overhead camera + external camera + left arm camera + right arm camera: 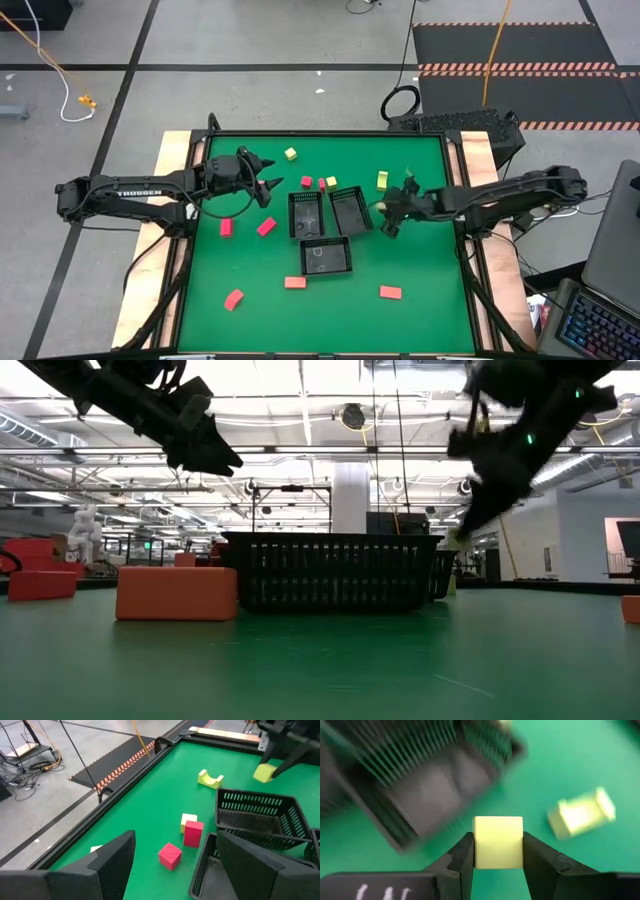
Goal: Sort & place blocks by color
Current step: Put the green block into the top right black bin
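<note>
Right wrist view shows the right end effector (pixel 497 851) clamped on a yellow-green cube (pixel 498 842), lifted off the green table (pixel 420 270) just beside the rightmost black mesh tray (pixel 350 211). The cube sits high between the fingertips, so I judge it could slip or twist out if the arm swings fast, or clip the tray's wall if it travels too low. A yellow-green arch block (pixel 210 778) lies on the table near the carried cube, clear of the path. The left end effector (pixel 268 183) hovers with fingers apart over the table's left part, beside the trays. Below it lie a red cube (pixel 170 855) and a red bar (pixel 193 833) touching a pale yellow block (pixel 188 819). More red blocks lie scattered toward the table's near edge, one of them right next to the front tray.
</note>
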